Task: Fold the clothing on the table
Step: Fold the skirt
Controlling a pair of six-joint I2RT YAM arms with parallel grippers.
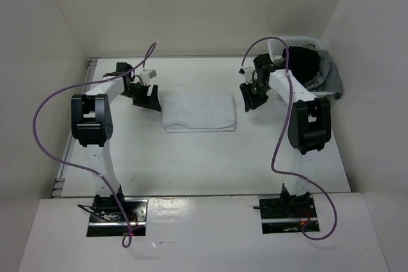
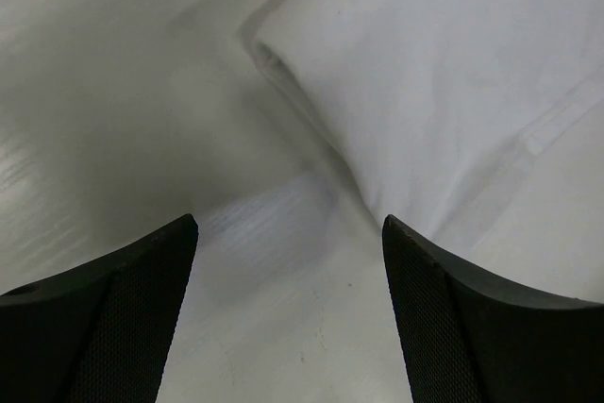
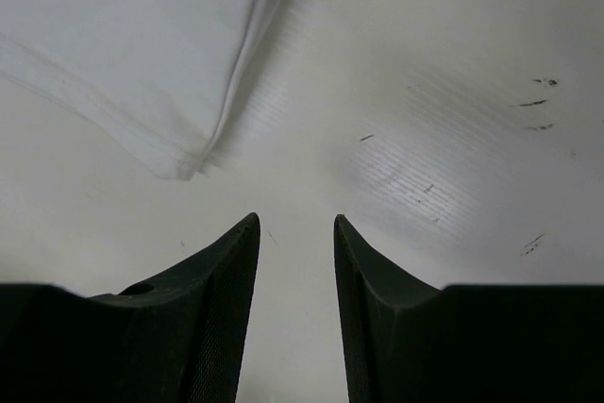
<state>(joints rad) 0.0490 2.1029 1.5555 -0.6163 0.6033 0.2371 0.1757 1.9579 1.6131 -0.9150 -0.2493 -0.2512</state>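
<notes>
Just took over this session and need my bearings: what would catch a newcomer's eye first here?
The thin, plain white fabric piece, folded into a neat rectangle, lies in the middle of the matte white table. The left gripper and right gripper flank its short edges, jaws apart and empty. At the far right corner, a white plastic basket holds a dark grey garment.

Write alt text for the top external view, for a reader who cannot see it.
A folded white clothing piece lies in the middle of the white table, with the left fingers and right fingers open beside its short ends, holding nothing. A white basket with a dark garment sits at the far right corner.
</notes>
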